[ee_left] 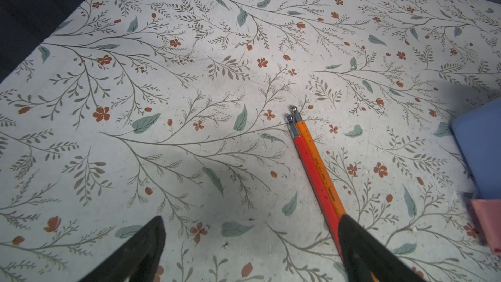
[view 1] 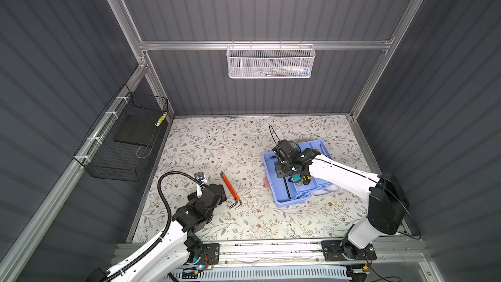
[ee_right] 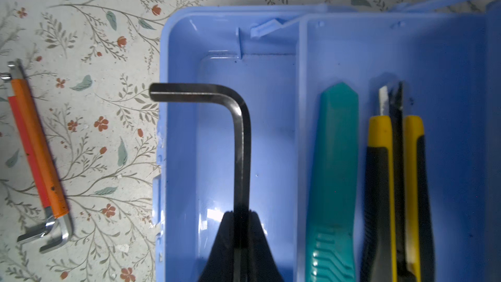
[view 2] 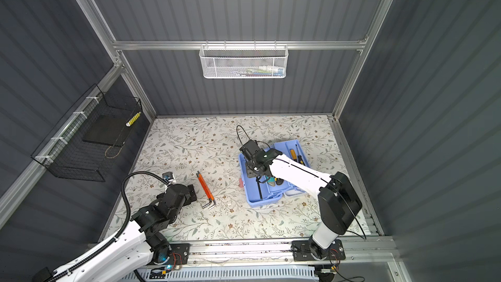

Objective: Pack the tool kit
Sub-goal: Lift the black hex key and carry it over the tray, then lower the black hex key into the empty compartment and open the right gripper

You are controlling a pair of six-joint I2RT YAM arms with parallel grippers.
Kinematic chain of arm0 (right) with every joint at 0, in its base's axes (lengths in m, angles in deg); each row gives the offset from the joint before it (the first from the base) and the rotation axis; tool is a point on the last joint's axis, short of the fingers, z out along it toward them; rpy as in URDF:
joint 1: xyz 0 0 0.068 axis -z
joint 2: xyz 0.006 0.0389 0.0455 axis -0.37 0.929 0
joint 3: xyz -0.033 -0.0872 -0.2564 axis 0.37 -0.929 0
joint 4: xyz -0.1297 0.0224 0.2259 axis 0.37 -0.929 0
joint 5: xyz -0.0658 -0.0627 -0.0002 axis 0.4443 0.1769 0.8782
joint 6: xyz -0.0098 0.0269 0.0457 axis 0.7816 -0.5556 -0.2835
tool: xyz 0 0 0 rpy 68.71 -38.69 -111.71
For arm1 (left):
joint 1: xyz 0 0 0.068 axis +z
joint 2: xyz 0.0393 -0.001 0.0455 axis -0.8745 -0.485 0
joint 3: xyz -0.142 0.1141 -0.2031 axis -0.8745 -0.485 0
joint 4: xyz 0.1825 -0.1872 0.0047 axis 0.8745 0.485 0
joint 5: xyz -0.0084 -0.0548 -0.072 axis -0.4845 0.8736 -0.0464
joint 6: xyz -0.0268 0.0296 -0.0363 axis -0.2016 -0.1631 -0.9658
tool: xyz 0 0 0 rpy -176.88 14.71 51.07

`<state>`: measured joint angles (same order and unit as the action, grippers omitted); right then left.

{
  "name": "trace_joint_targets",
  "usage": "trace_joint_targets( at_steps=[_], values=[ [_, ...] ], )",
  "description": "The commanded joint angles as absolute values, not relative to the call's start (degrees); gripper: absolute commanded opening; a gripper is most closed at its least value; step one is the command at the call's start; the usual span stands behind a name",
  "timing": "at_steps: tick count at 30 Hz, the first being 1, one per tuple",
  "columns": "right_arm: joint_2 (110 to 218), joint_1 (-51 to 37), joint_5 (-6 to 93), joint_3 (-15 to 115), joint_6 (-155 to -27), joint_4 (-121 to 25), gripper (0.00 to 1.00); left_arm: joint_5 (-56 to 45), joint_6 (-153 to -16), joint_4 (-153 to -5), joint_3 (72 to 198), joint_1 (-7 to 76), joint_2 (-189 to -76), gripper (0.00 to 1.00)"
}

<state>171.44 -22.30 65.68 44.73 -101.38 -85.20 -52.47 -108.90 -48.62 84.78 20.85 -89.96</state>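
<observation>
We've got the right pincer (ee_right: 241,214) clamped on the long leg of a black hex key (ee_right: 240,131) over the open blue box (ee_right: 173,50), short leg poking past the rim. A teal tool (ee_right: 336,158) and a yellow-black tool (ee_right: 393,185) lie in the tray (ee_right: 447,77) alongside. We see the left pincer (ee_left: 250,219) wide open and empty, low over the counter (ee_left: 135,90), just beside two orange hex keys (ee_left: 314,164) lying side by side; in both top views the box sits right of those keys, pink handle (view 1: 267,183) by its left edge.
</observation>
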Motion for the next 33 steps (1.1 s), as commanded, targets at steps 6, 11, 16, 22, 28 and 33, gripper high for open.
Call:
trace_joint_targets(
  at_steps=[6,11,16,22,28,33],
  values=[
    [177.5,-21.7,66.9,49.1,-102.0,-85.0,0.0,-52.2,-107.8,-49.0,85.6,20.9,-90.3,0.99],
    [180.4,-21.4,66.1,50.7,-102.2,-84.6,0.0,-52.2,-107.9,-48.9,85.3,21.0,-89.8,1.0],
    [182.8,-20.7,66.1,51.4,-102.5,-84.4,0.0,-52.2,-107.9,-48.9,85.2,21.0,-89.4,0.99],
    [184.1,-20.6,65.7,51.1,-102.6,-83.4,0.0,-52.1,-107.7,-49.1,85.2,21.0,-89.6,0.99],
    [186.4,-20.1,64.6,51.4,-102.6,-82.1,0.0,-52.1,-107.7,-49.1,85.3,21.0,-89.7,0.99],
    [187.7,-19.9,64.2,51.2,-102.6,-81.5,0.0,-52.1,-107.7,-49.1,85.3,20.9,-89.8,0.99]
  ],
)
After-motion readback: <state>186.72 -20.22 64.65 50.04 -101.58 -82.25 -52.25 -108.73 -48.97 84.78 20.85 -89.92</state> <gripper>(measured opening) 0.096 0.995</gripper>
